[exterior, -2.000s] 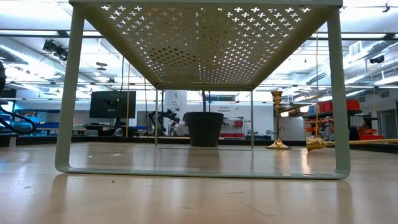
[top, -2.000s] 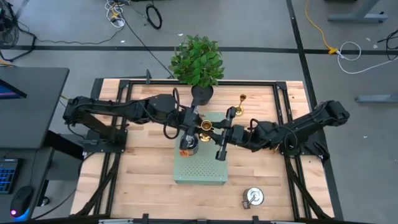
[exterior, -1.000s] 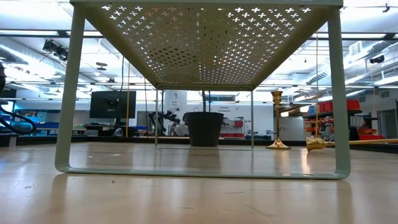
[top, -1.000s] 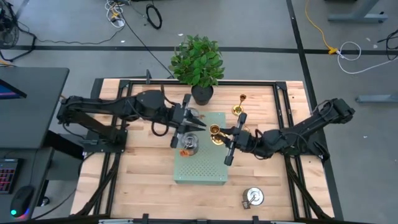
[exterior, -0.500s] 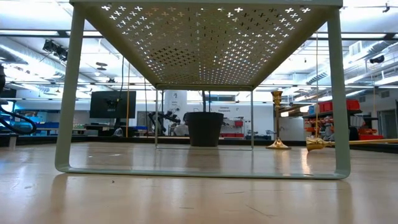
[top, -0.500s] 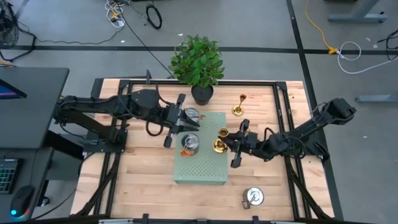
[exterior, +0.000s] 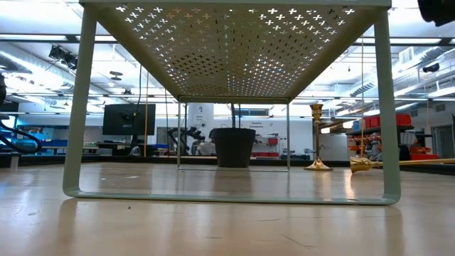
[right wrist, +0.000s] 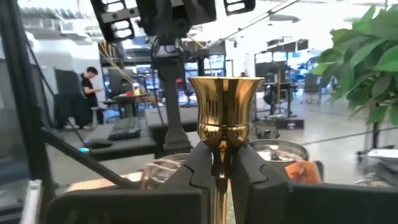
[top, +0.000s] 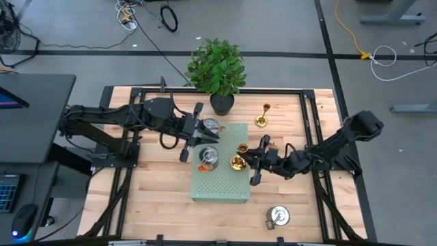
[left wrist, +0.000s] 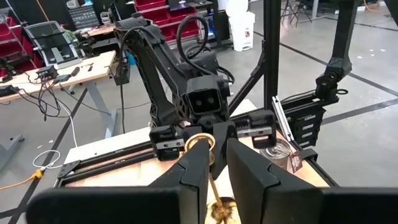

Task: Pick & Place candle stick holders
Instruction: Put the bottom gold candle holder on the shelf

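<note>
Since our right gripper (right wrist: 219, 163) jaws clamp the shiny gold slim-stemmed candle holder (right wrist: 224, 121) just under its cup, it's rigid, slick, top-heavy; left gripper (left wrist: 215, 163) jaws nrly closed, holding nothing.

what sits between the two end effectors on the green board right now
In the high view, a squat silver can stands on the green perforated board between the left end effector and the right end effector, which grips a gold candlestick holder.

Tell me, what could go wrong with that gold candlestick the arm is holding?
The right gripper pinches the gold candle holder only by its slim stem, so it might tilt or slip. It is near the green board's edge; set down there, it could topple off. The silver can and left gripper nearby might get bumped.
</note>
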